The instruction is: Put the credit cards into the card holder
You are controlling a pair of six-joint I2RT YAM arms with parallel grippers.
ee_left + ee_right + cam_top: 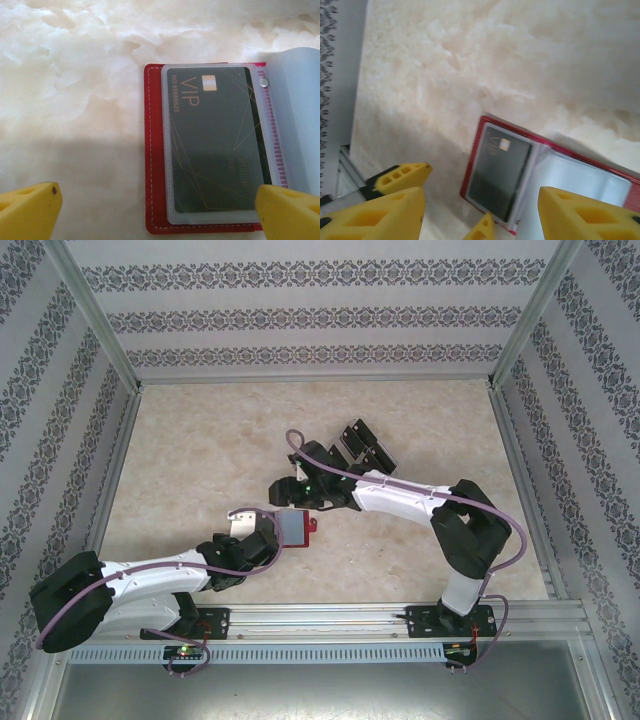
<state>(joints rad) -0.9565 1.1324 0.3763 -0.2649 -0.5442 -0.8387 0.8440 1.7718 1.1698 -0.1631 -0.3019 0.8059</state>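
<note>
On the marble desk (200, 460) the holder (295, 530) lies open near the middle, with both arms reaching in over it. The loose cards (365, 445) overlap in a heap farther back and to the right, well apart from it. Your left pincer (157, 195) hangs low over the holder with its jaws spread wide. One finger is off to the side above bare desk and the other is over the edge of the clear sleeves, so it grips nothing. Your right pincer (481, 197) hovers above the same spot, jaws apart and empty. One VIP card (215, 140) already sits fully inside a sleeve, and the next clear page (295, 110) stands lifted beside it. The step in hand looks like fetching another card. Send the right pincer back to the heap and take the topmost card by a free edge, not from the middle of the stack, because flat cards on a smooth top will likely skid. Meanwhile, lower the left finger onto the filled sleeve to pin the holder. Keep the raised page from flopping shut, so its mouth is open when the card arrives.
</note>
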